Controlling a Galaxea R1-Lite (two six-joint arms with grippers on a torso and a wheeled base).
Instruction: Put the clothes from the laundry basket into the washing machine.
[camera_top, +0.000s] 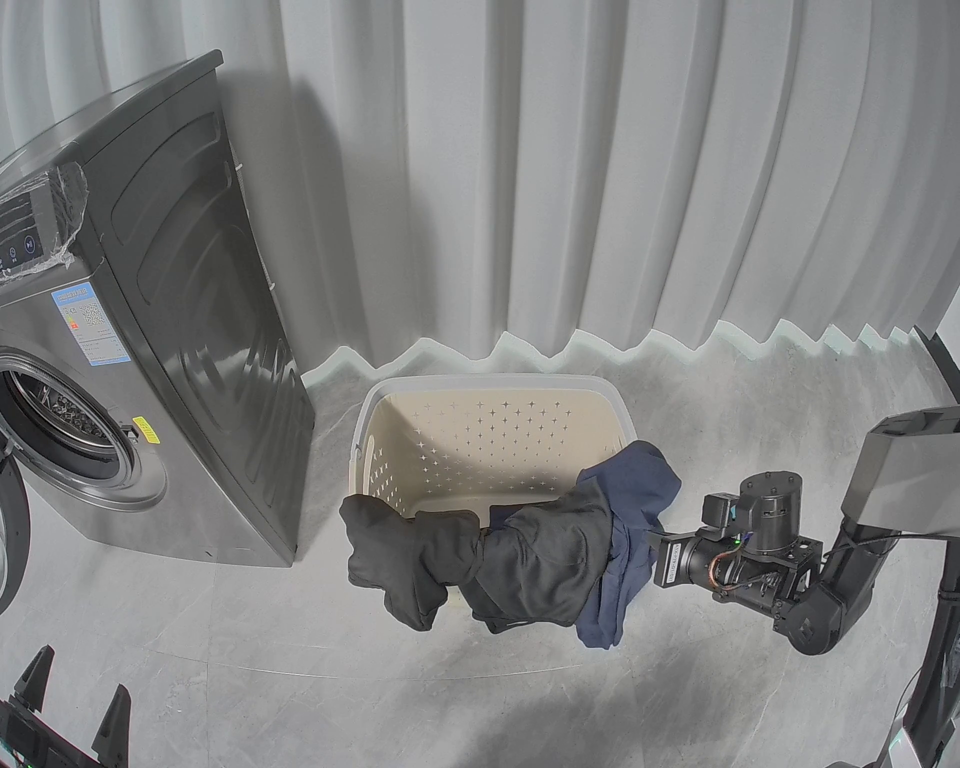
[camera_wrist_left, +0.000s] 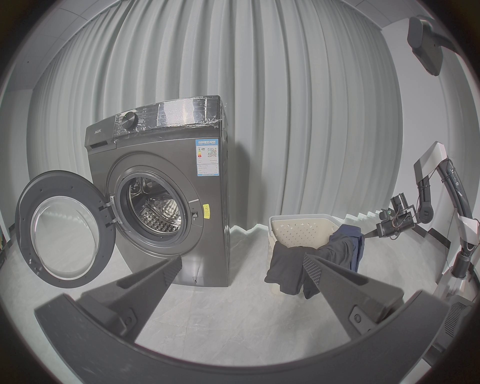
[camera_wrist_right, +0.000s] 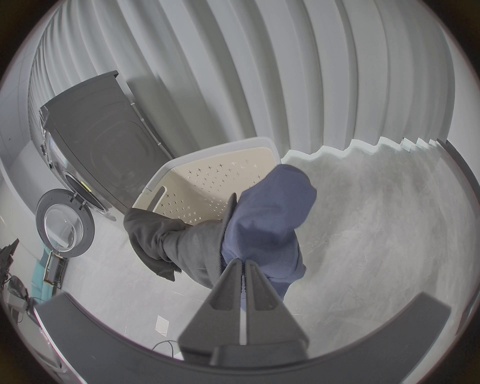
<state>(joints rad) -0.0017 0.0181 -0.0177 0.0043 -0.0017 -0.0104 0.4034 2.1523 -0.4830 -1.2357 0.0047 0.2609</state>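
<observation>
A white laundry basket (camera_top: 480, 385) stands on the floor to the right of the grey washing machine (camera_top: 150, 300). The washing machine's round door (camera_wrist_left: 65, 230) hangs open and its drum (camera_wrist_left: 155, 205) shows bare metal. My right gripper (camera_wrist_right: 243, 265) is shut on a blue garment (camera_top: 630, 540) at the basket's front right corner. A dark grey garment (camera_top: 540, 560) hangs with the blue one and drapes over the basket's front rim, with one end (camera_top: 395, 560) dangling outside. My left gripper (camera_top: 75, 690) stands open low at the near left, in front of the washing machine, holding nothing.
A white pleated curtain (camera_top: 600, 170) runs behind the basket and machine. Bare grey floor (camera_top: 300, 640) lies between the basket, the washing machine and me. The open door swings out to the machine's left.
</observation>
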